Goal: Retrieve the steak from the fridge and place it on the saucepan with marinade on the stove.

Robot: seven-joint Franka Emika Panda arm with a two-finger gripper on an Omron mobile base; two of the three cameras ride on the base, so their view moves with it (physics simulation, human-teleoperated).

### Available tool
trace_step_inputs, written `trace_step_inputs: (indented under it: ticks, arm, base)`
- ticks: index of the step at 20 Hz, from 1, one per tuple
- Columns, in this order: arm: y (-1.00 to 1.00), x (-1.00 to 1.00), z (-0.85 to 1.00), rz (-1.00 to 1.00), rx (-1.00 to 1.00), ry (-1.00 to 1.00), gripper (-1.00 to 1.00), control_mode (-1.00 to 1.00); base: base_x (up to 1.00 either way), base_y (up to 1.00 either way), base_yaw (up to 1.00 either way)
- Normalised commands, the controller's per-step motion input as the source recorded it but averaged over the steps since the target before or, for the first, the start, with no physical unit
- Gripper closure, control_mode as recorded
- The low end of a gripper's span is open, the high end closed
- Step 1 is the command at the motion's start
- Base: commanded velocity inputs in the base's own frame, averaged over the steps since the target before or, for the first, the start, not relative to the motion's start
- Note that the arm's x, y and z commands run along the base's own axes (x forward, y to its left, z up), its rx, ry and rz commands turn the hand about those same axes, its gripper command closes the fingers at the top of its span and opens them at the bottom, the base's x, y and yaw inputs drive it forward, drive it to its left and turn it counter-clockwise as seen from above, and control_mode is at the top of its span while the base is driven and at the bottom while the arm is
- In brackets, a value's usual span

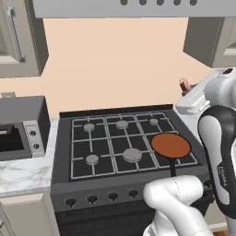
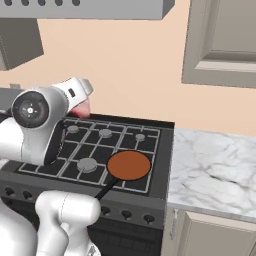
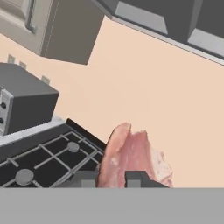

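Note:
My gripper is shut on the steak, a red-pink slab that stands on edge between the fingertips. The steak hangs high over the right rear of the stove, and from the other side the steak peeks out beneath the white hand. The saucepan with marinade sits on the front right burner, orange-brown inside, its dark handle pointing at me. It lies below and in front of the held steak. The saucepan has no steak in it yet. The fridge is out of view.
A grey toaster oven stands on the marble counter left of the stove. More marble counter runs to the right. A range hood and wall cabinets hang overhead. My own arm rises right of the pan.

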Motion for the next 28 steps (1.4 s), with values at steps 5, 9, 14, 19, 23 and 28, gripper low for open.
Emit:
trace_step_inputs:
  ticks: [5,9,14,19,23,28]
  arm:
    - [0.0,0.27,-0.5,0.0,-0.02,0.13,1.0,-1.0]
    - [0.0,0.29,-0.47,0.0,-0.02,0.02,1.0,-1.0]
    - [-0.01,0.34,-0.59,-0.07,-0.1,0.0,1.0,-1.0]
    - [-0.25,0.33,-0.38,-0.18,-0.14,0.1,1.0,-1.0]
    - [-0.36,0.24,-0.21,-0.17,-0.1,0.19,1.0,-1.0]
    - [-0.31,0.04,-0.23,-0.12,-0.01,0.27,1.0,-1.0]
  base:
    - [0.0,0.0,0.0]
    - [0.0,0.0,0.0]
    - [0.0,0.0,0.0]
    - [0.0,0.0,0.0]
    - [0.0,0.0,0.0]
    - [0.0,0.0,0.0]
